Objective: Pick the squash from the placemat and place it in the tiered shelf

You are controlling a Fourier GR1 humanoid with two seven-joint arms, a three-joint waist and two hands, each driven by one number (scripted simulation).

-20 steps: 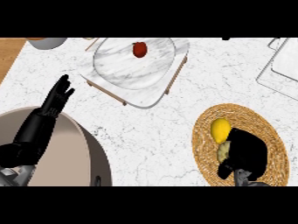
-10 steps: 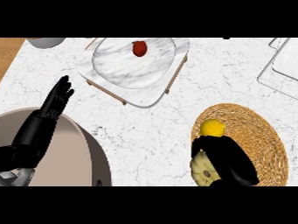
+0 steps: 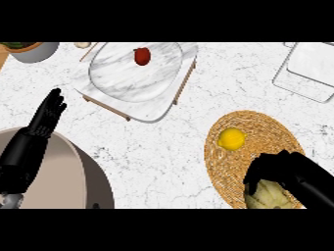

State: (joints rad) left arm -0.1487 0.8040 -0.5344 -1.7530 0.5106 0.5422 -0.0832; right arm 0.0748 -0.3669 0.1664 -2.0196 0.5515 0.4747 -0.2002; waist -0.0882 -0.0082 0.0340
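At lower right, on the woven placemat, we see the right hand curled around the pale squash, beside a yellow fruit. The shelf sits upper right. The left hand rests spread at left.

- A kitchen: the white marble counter fills most of the view.
- A round woven placemat lies at the near right, with a yellow fruit on it.
- A marble-topped tray on wooden legs stands far, carrying a small red food item.
- A wire tiered shelf sits far right; a potted plant far left.
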